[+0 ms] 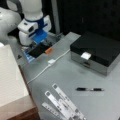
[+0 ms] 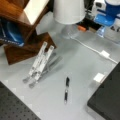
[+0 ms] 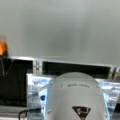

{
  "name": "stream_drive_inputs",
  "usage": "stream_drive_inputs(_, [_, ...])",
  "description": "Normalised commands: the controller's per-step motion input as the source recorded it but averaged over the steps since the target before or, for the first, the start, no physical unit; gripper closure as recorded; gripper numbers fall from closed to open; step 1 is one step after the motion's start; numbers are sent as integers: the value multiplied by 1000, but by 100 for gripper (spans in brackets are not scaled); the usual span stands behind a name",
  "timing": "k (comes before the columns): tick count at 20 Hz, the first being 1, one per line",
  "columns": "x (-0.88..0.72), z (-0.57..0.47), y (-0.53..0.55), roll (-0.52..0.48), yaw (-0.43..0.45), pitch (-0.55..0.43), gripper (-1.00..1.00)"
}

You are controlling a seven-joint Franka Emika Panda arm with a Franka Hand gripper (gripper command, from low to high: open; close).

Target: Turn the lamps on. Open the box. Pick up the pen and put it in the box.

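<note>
Gripper (image 1: 40, 37) hangs at a front view's top left, a white rounded wrist with a blue plastic part under it, low over a dark gap at the table's far corner; whether its jaws stand wide or narrow cannot be told. It is well apart from both task things and holds nothing that shows. Smooth matt grey table (image 1: 75, 72) carries the box (image 1: 96, 51), a flat rectangular case with a black lid, silvery-grey sides and a small front latch, lid down, with a white label (image 1: 85, 55) at the lid's front edge; any writing on it cannot be read. Near the box's front lies the pen (image 1: 90, 89), thin and black with a silvery band near its middle, flat on the table; in a front view it shows again (image 2: 66, 89), beside the box's dark corner (image 2: 107, 100). Flat white strips (image 1: 63, 102) lie fanned at a front view's bottom. A thin white cable (image 1: 47, 65) with a small white block runs across the table. A lamp with a smooth white shade (image 2: 68, 11) stands in a front view's top, beside a brown wooden stand (image 2: 25, 37). An orange piece (image 1: 48, 50) sits at the table's edge by the dark gap.
</note>
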Motion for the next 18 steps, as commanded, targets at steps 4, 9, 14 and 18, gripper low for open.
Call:
stream_drive_inputs(4, [49, -214, 122, 55, 26, -87, 100])
stream_drive_inputs(9, [-23, -217, 102, 37, 35, -68, 100])
stream_drive_inputs(14, [-87, -186, 77, 21, 35, -91, 100])
stream_drive_inputs(18, [-107, -259, 68, 13, 34, -123, 100])
